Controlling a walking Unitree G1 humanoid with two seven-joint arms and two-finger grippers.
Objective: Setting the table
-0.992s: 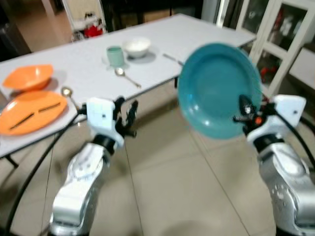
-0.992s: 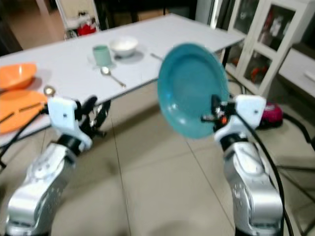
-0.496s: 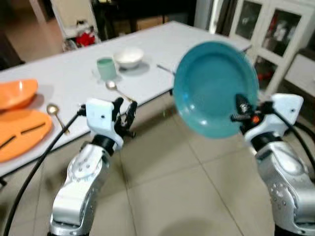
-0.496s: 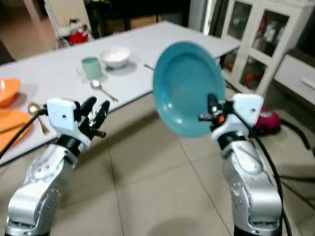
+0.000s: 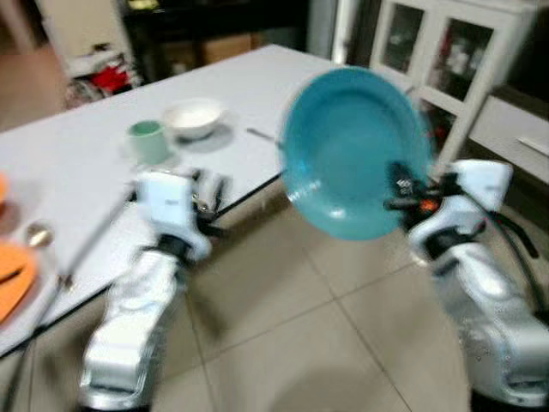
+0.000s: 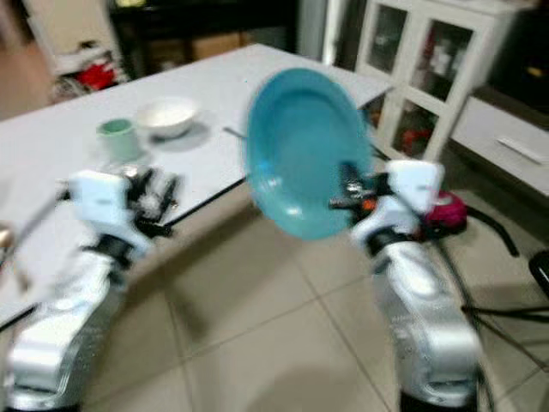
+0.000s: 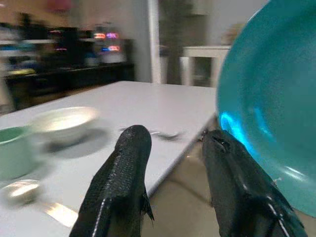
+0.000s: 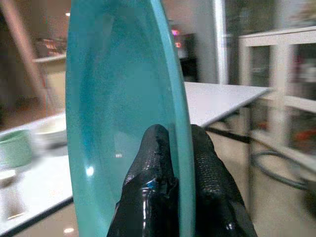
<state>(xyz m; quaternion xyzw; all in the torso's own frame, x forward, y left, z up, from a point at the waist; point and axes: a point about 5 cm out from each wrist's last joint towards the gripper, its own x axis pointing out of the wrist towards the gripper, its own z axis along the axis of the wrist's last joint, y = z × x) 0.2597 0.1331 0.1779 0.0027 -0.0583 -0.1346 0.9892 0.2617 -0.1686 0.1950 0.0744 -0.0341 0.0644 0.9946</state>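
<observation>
A long white surface (image 5: 103,103) runs across a tiled room, from 9 o'clock up to 12 o'clock in my head view, with a white glass-fronted cabinet (image 5: 446,51) at 1 o'clock. On the surface, a white bowl (image 5: 194,117) sits just beside a pale green cup (image 5: 149,141), and a spoon (image 5: 41,236) lies near the close edge at 9 o'clock. My right pincer (image 8: 173,163) is clamped on the rim of a teal plate (image 5: 356,150), holding it upright on edge in the air, off the surface's corner. My left pincer (image 7: 173,148) has its fingers (image 7: 129,158) spread apart, holding nothing, near the surface's edge.
</observation>
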